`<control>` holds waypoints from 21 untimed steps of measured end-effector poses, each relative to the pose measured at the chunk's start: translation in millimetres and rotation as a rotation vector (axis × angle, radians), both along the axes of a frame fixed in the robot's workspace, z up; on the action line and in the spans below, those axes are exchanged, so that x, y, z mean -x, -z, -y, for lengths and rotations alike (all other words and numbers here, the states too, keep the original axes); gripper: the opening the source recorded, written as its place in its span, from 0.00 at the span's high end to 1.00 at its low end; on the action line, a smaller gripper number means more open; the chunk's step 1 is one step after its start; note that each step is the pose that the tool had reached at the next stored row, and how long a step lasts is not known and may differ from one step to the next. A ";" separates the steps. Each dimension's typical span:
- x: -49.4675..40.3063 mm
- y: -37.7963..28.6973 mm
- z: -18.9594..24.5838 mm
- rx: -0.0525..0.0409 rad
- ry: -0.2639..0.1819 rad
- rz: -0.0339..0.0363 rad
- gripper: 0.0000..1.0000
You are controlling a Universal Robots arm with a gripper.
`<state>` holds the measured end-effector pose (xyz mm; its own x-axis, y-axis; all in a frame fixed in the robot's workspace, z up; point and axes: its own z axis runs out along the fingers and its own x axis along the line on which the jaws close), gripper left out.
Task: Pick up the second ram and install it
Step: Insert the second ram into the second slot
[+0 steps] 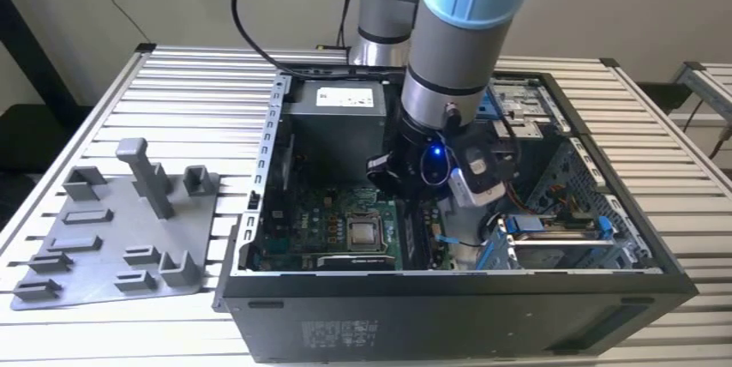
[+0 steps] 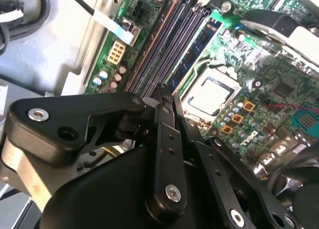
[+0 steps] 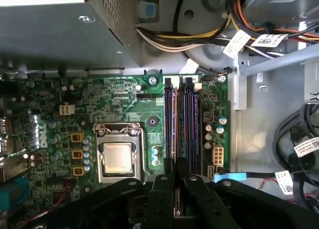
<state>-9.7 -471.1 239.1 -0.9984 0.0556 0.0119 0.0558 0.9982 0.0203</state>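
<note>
My gripper reaches down into the open computer case, right over the long black memory sockets of the green motherboard. In both wrist views its fingers stand close together, in line with the sockets. Between them shows a thin brownish edge, the second ram, held edge-on just above the sockets. The same stick shows blue in the second wrist view, on the processor's side of the sockets.
The grey power-supply box and a bundle of cables lie beyond the sockets. A metal drive cage bounds the case on the exterior view's right. A grey tray with upright pegs lies on the slatted table left of the case.
</note>
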 end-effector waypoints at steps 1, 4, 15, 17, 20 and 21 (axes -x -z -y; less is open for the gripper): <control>-0.5 1.0 0.0 0.0001 0.000 -0.0001 0.86; -1.3 3.9 0.0 0.0001 0.000 -0.0002 0.86; -2.6 11.4 1.7 0.0002 0.000 -0.0007 0.86; -3.0 11.8 1.7 0.0002 0.000 -0.0007 0.86; -3.1 13.5 1.6 0.0000 -0.001 -0.0006 0.86; -3.1 14.2 1.6 0.0001 -0.001 -0.0006 0.86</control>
